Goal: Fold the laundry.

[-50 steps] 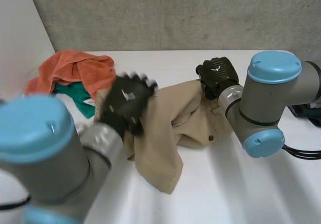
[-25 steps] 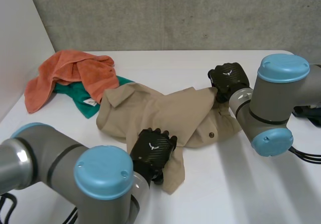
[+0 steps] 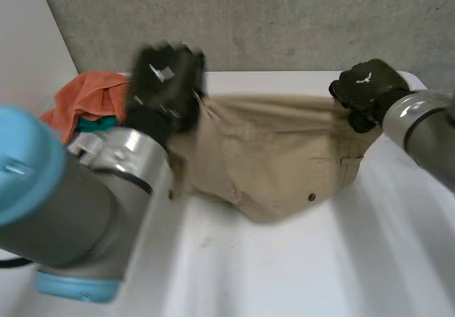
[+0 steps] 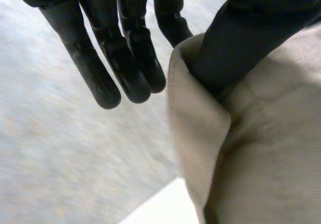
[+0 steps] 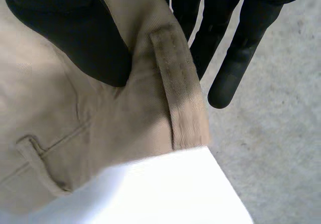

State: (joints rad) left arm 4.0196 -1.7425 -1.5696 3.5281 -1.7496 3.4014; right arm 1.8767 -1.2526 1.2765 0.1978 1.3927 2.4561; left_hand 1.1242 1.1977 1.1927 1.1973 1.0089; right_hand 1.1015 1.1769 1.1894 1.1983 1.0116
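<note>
Trousers (image 3: 277, 153), beige: stretched above worktop (image 3: 284, 274). Left hand (image 3: 167, 82) pinches one end, right hand (image 3: 366, 89) the waistband, thumbs against straight fingers (image 5: 235, 58). Advice: hold even tension, lower flat.

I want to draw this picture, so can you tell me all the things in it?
beige garment: one, beige, held up stretched between both hands, hanging down over the table
orange cloth: one, orange, crumpled at the far left of the table
green cloth: one, green, peeking out under the orange cloth
table: one, white, under everything
wall: one, grey, behind the table
left hand: one, black, pinching the garment's left end
right hand: one, black, pinching the garment's right end by a belt loop
arms: two, grey with light-blue caps, one at each side
</note>
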